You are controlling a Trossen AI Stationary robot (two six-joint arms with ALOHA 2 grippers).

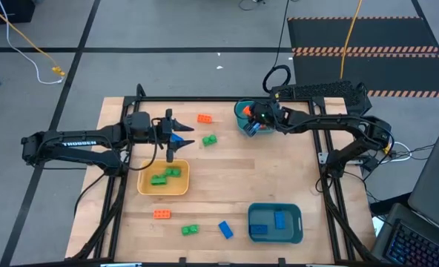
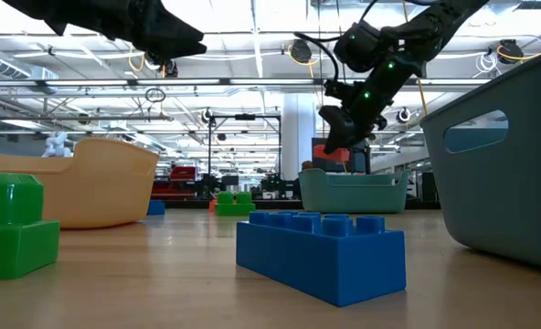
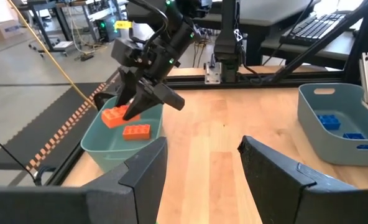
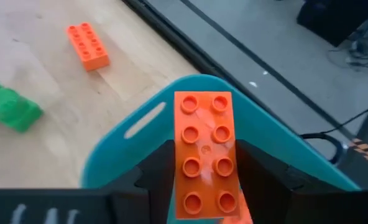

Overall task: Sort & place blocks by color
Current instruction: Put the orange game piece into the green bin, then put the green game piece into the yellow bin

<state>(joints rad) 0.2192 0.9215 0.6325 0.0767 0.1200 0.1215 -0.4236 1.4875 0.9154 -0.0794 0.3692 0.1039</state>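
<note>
Now my right pincer (image 4: 204, 186) pinches an orange block (image 4: 204, 155) over the teal tray (image 4: 283, 140); next I release. Left pincer (image 3: 199, 165), spread, probably empty.

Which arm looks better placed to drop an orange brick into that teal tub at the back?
Right. Its tool already grips an orange brick directly above the teal tub; the left tool hangs open near the yellow tray.

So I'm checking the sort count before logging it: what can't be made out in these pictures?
- Teal tray contents: high view, the right gripper covers it.
- Same tray: right wrist view, the held orange block hides the inside.
- Yellow tray contents: low view, its wall blocks them.
- Blue block by the left gripper: high view, too small to tell whether it is gripped.
</note>
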